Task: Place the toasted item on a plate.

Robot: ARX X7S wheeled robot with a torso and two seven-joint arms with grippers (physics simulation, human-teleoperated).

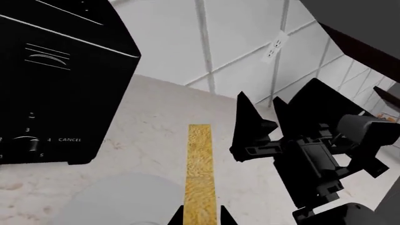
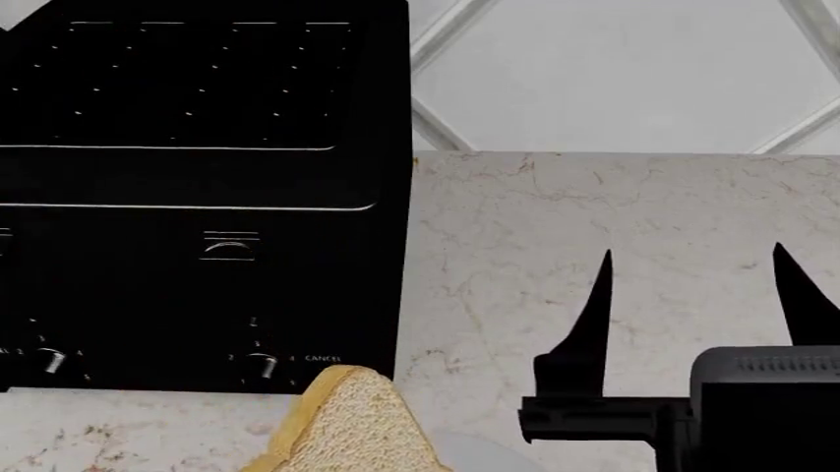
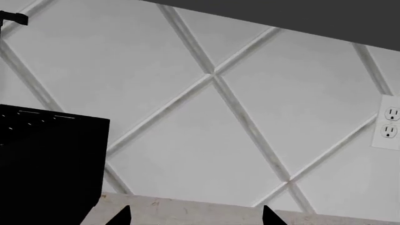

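Note:
The toasted item [image 1: 201, 172], a bread slice seen edge-on by its golden crust, stands clamped in my left gripper [image 1: 200, 219], which is shut on it. In the head view the bread's pale crumb face [image 2: 345, 423] shows at the lower edge, in front of the black toaster [image 2: 197, 197]. The light grey plate [image 1: 119, 201] lies on the counter just beside and below the slice, in front of the toaster [image 1: 56, 79]. My right gripper [image 2: 693, 295] hovers open over the counter to the right, holding nothing. In the right wrist view its gripper [image 3: 195, 218] points at the wall.
The marble counter [image 2: 565, 246] runs back to a white diamond-tiled wall [image 3: 206, 93] with a power outlet [image 3: 388, 122]. The toaster fills the left side. My right arm's body [image 1: 312, 154] sits close to the right of the bread.

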